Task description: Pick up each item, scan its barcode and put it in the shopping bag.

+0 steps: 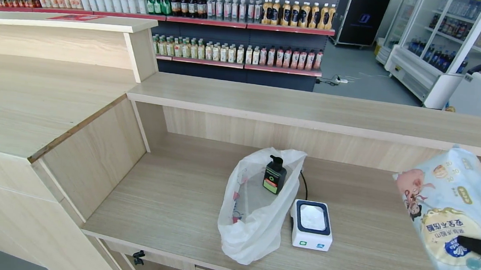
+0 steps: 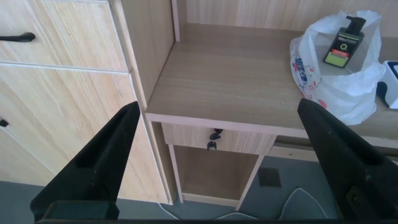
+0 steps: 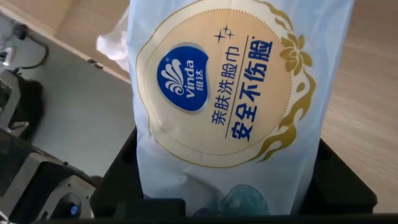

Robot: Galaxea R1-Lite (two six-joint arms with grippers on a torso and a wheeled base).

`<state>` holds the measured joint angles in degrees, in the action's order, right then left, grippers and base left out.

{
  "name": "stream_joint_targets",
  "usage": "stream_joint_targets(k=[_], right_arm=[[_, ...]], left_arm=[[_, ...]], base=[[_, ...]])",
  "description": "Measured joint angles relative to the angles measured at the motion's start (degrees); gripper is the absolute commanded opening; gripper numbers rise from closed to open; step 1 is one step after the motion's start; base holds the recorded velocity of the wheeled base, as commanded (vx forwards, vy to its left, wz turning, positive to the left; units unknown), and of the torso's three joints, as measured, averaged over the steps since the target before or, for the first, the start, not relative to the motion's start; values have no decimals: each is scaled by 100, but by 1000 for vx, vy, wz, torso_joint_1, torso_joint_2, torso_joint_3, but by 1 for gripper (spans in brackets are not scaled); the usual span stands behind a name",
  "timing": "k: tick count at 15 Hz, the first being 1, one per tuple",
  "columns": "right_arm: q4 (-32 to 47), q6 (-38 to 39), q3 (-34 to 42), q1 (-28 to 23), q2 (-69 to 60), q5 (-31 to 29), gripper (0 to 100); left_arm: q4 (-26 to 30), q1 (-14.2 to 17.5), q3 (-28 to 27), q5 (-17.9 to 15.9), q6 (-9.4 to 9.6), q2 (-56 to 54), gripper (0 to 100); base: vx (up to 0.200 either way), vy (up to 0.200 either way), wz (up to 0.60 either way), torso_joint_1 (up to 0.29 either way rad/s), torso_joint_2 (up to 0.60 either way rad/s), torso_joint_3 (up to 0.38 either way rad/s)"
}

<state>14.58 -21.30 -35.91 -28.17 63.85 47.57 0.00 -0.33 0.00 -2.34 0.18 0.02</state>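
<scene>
Our right hand (image 3: pixel 230 180) is clamped across the tissue pack (image 1: pixel 453 212), held above the right end of the worktop (image 1: pixel 167 198), to the right of the scanner (image 1: pixel 311 224) and shopping bag (image 1: pixel 255 222). We judge the pack light, soft and slick-wrapped, best squeezed mid-body. Our left hand (image 2: pixel 219 104) hangs with its fingers spread wide

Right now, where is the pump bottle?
In the head view the pump bottle sits inside the white bag on the counter, at the bag's far end, just left of the scanner.
</scene>
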Motion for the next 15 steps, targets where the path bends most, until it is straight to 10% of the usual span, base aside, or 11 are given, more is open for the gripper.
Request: stream_joint_targets(k=[4, 10, 15], right_arm=[[-706, 1215, 28, 1225, -372, -3128, 0], [-2821, 2139, 227, 3313, -412, -3596, 0], [-3789, 2231, 234, 3771, 720, -3597, 0]], left_arm=[[0, 0, 0, -1, 0, 0, 100], [0, 0, 0, 0, 0, 0, 100], [0, 2, 0, 0, 0, 0, 100]], base=[[0, 0, 0, 0, 0, 0], [0, 0, 500, 1, 0, 4], [0, 0, 0, 0, 0, 0]])
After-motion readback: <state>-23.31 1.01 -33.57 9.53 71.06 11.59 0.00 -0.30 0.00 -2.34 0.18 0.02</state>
